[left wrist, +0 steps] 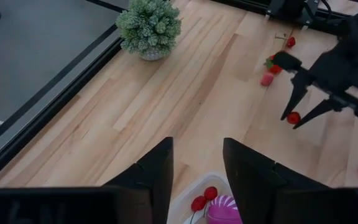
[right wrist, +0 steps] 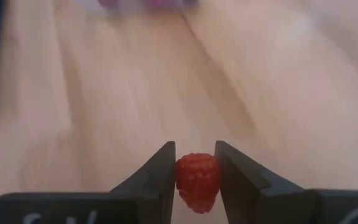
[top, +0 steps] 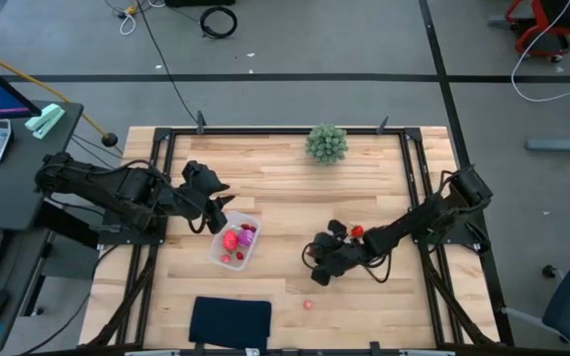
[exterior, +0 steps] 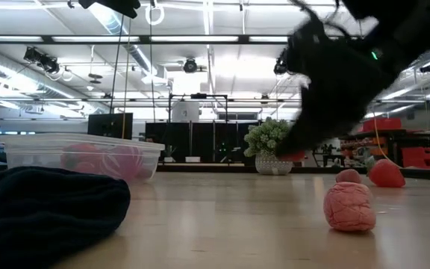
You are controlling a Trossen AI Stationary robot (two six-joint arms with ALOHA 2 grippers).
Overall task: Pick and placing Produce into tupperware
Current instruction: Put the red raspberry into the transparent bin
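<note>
My right gripper (right wrist: 196, 163) is shut on a small red raspberry (right wrist: 197, 176) right of the table's middle (top: 319, 269). The left wrist view shows it too (left wrist: 294, 117). My left gripper (left wrist: 197, 163) is open and hovers over the far left end of the clear tupperware (top: 236, 242). The tub rests on its base and holds red berries (left wrist: 204, 198), a purple-white ball (left wrist: 224, 208) and a bigger pink-red piece (top: 230, 240). Loose produce lies on the wood: a pink lumpy piece (exterior: 349, 207), a strawberry (exterior: 385, 173) and a small red berry (left wrist: 290, 42). My right gripper pinches the raspberry across its sides (right wrist: 181, 174) between its two fingers (right wrist: 160, 171), near their free ends. The fingers come from above, slanting down from the table's right side. The berry is lifted clear of the wood, and its tip pokes out past the fingers.
A green bushy plant (top: 327, 143) stands at the far edge. A black flat pad (top: 231, 321) lies at the near edge, close to the tub. A black frame rail (top: 419, 168) runs along the table's sides. Bare wood lies between tub and right gripper.
</note>
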